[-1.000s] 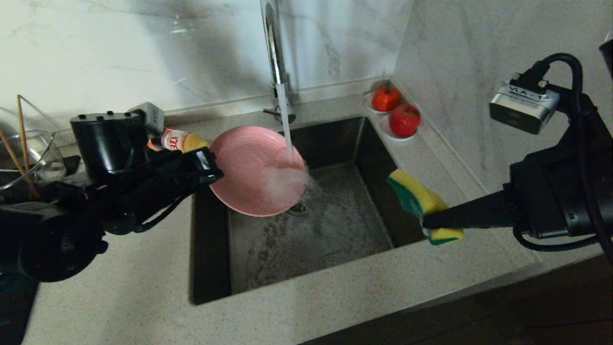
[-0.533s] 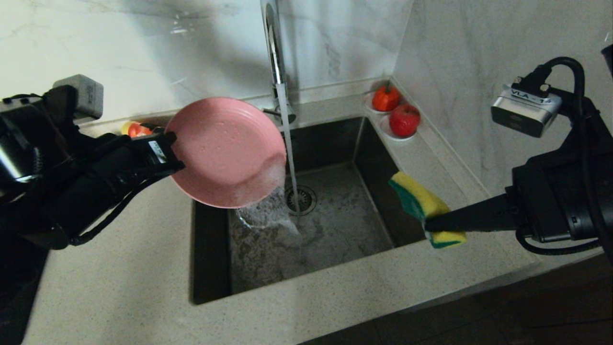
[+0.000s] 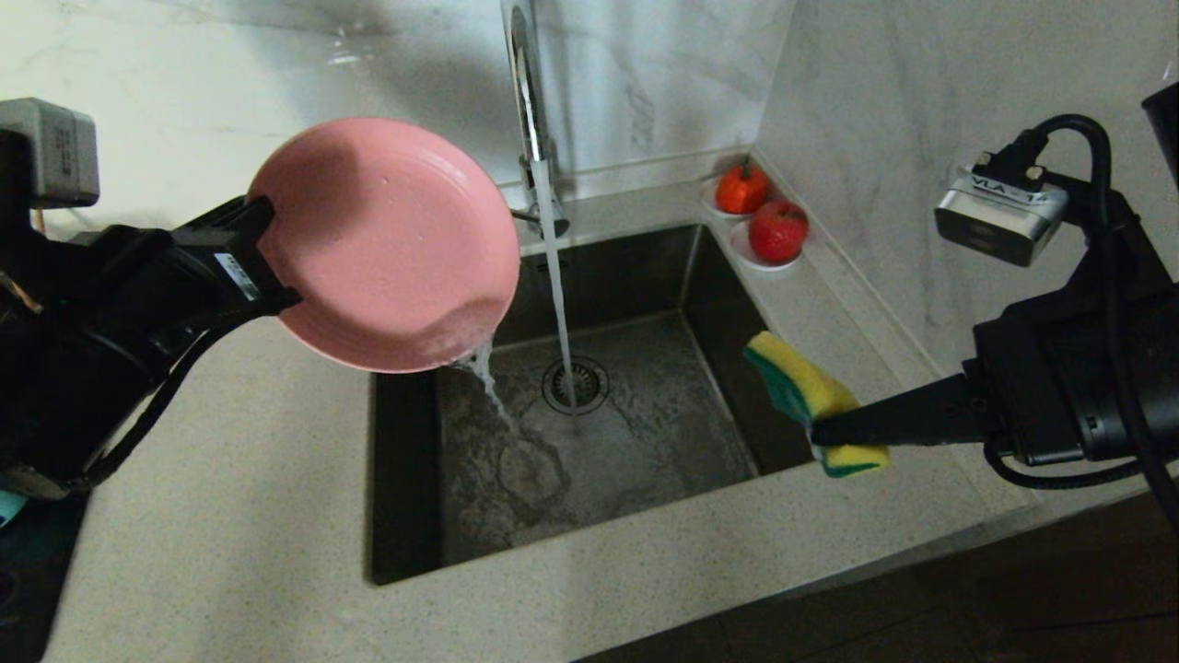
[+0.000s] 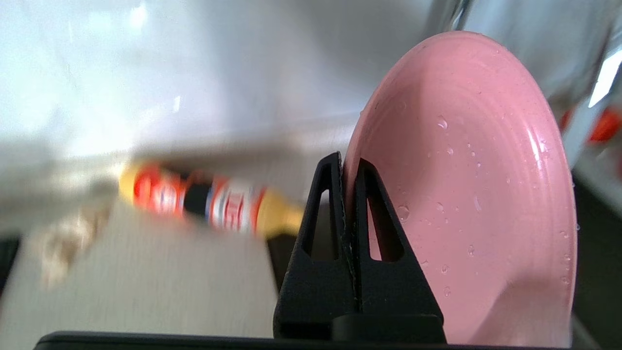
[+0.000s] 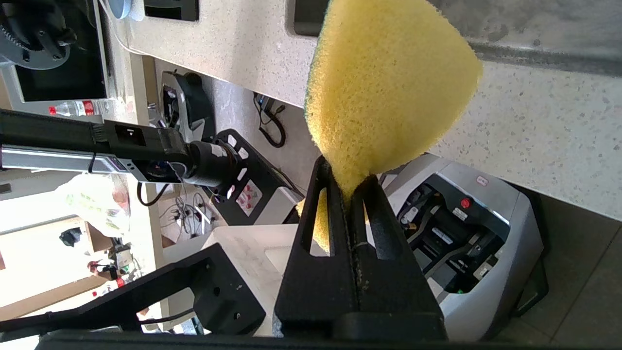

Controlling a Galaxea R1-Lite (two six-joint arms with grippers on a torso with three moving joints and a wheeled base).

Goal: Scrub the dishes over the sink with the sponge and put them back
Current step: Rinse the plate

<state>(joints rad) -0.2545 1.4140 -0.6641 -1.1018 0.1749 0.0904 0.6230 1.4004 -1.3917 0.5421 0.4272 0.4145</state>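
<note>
While the left gripper [image 3: 262, 253] clamps the pink plate [image 3: 387, 244] upper left (water draining into the sink [image 3: 589, 405]), you see the right gripper [image 3: 820, 431] pinching the sponge [image 3: 811, 396] right of centre; replacing remains.

smooth wet pink plate [image 3: 387, 244], porous foam sponge [image 3: 811, 391], speckled stone counter [image 3: 230, 516], chrome tap [image 3: 527, 101]

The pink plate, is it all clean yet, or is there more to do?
Nearly. The pink plate looks rinsed: tilted in the left gripper, dripping into the sink, clear of the tap's stream. The right gripper holds the sponge. Putting it back remains; no bowl shows.
</note>
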